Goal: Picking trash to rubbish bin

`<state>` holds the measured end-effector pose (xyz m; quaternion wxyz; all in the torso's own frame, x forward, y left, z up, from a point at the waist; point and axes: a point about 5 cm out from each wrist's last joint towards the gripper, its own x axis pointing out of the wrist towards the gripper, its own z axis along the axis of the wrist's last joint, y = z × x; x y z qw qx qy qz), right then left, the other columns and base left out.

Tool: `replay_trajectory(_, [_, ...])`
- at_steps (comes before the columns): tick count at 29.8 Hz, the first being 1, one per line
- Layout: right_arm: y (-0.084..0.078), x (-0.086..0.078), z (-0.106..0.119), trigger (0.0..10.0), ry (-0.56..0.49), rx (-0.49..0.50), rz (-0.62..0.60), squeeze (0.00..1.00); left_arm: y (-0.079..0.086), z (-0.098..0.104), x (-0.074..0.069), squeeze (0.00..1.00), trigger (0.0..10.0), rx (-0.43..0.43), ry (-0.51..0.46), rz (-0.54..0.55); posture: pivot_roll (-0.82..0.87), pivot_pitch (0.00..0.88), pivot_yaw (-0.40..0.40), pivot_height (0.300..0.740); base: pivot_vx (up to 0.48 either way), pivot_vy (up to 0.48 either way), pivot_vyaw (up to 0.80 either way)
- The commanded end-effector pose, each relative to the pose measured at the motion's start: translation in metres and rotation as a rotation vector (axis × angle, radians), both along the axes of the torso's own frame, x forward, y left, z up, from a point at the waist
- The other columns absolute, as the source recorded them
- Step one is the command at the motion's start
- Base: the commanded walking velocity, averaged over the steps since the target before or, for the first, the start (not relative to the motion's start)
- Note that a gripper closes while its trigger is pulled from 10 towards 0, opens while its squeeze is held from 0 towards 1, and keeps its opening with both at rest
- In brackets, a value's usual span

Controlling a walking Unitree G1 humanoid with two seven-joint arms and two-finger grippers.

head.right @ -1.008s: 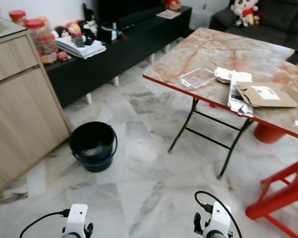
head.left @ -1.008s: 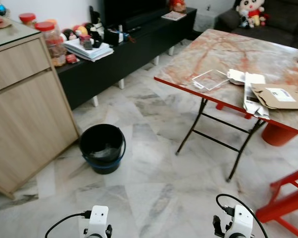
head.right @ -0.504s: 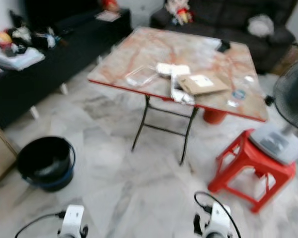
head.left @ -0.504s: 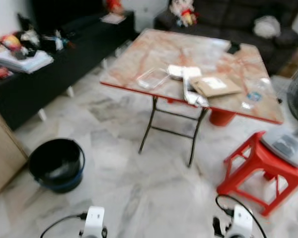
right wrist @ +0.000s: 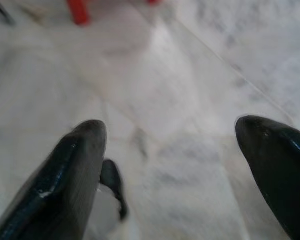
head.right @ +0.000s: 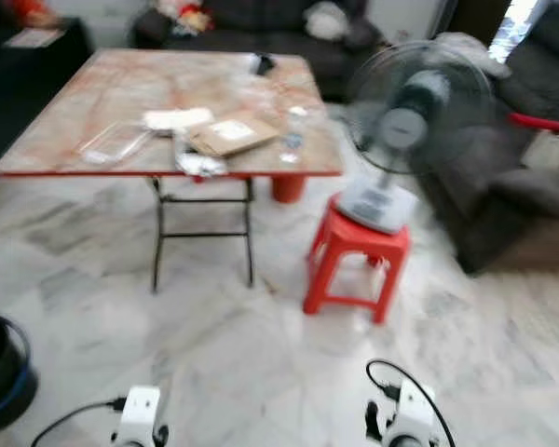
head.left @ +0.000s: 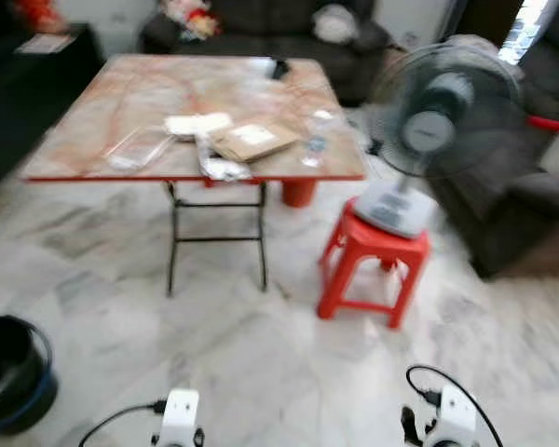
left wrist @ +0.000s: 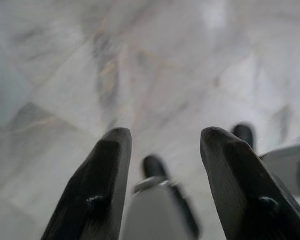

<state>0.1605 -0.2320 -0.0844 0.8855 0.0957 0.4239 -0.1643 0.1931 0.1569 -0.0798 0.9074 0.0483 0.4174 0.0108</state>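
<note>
Table: a folding table with a pink marble-look top and red edge [head.left: 121,112] stood on thin black legs in the middle of the room.
Trash: a flat brown cardboard envelope with a white label [head.left: 253,140] lay near the front edge of the table, touching a crumpled silvery wrapper [head.left: 219,168]. A white flat packet [head.left: 196,123] and a clear plastic lid [head.left: 138,147] lay just beside them.
Bin: a round black bucket with a blue band [head.left: 14,372] sat on the floor at the robot's left, well apart from the table.
Stool: a red plastic stool [head.left: 373,265] stood just beside the table and held a grey electric fan [head.left: 443,102].
Floor: pale marble tiles [head.left: 261,354], a bit blurry.
Left gripper: the left gripper [left wrist: 162,150] hung low over the floor, its two black fingers [left wrist: 107,170] a little apart, holding nothing.
Right gripper: the right gripper [right wrist: 172,145] hung over the floor too, its fingers [right wrist: 77,160] spread wide, holding nothing.
</note>
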Motion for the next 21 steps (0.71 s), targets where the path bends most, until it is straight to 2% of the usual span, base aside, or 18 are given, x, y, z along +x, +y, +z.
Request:
replay_trajectory(1, [0.001,0.017,0.008,10.0,-0.056,-0.001,0.006,0.0,-0.001,-0.002,-0.004,0.0,10.0,-0.002,0.013,-0.003,-0.08,0.043,-0.06,0.74,0.0,0.0,0.0])
replay_trajectory(9, [-0.005,0.027,0.015,10.0,-0.094,-0.011,-0.004,0.0,-0.004,0.006,0.011,0.0,10.0,-0.02,-0.041,-0.002,-0.08,0.042,-0.06,0.74,0.0,0.0,0.0])
replay_trajectory(14, [-0.009,0.046,0.026,10.0,-0.16,-0.026,0.01,0.0,-0.006,0.014,0.024,0.0,10.0,-0.017,-0.096,-0.025,-0.08,0.044,-0.059,0.74,0.0,0.0,0.0])
replay_trajectory(17, [-0.009,0.069,0.042,10.0,-0.24,-0.056,0.064,0.0,-0.009,0.022,0.036,0.0,10.0,-0.021,-0.152,-0.06,-0.08,0.043,-0.059,0.74,0.0,0.0,0.0])
replay_trajectory(19, [-0.008,0.077,0.047,10.0,-0.266,-0.067,0.085,0.0,-0.009,0.025,0.04,0.0,10.0,-0.023,-0.17,-0.059,-0.08,0.043,-0.059,0.74,0.0,0.0,0.0])
replay_trajectory(20, [-0.006,0.087,0.054,10.0,-0.296,-0.083,0.123,0.0,-0.009,0.029,0.045,0.0,10.0,-0.03,-0.195,-0.049,-0.08,0.043,-0.059,0.74,0.0,0.0,0.0])
replay_trajectory(21, [-0.006,0.087,0.054,10.0,-0.296,-0.083,0.123,0.0,-0.009,0.029,0.045,0.0,10.0,-0.03,-0.195,-0.049,-0.08,0.043,-0.059,0.74,0.0,0.0,0.0])
